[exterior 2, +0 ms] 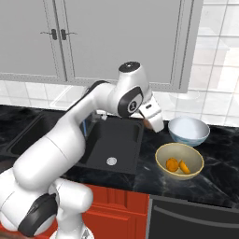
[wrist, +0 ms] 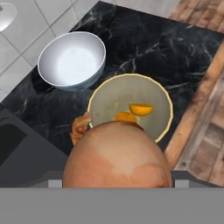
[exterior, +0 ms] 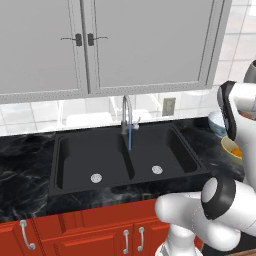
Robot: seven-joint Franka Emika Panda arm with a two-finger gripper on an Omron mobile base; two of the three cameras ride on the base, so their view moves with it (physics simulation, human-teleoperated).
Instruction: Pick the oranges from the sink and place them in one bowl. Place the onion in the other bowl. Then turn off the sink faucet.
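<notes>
The gripper [exterior 2: 150, 123] is grasping the round reddish-brown onion [wrist: 117, 155]; the glossy pale blue-white bowl [wrist: 72, 61] lies just beyond, past the yellow-tan bowl [wrist: 103, 103] holding the oranges [wrist: 141, 108].

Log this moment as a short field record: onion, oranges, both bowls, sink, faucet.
onion: held in the jaws, above the counter near both bowls
oranges: both in the yellow-tan bowl
pale blue-white bowl: empty, beside the yellow-tan one
sink: no fruit left in either basin
faucet: water stream running into the sink
</notes>
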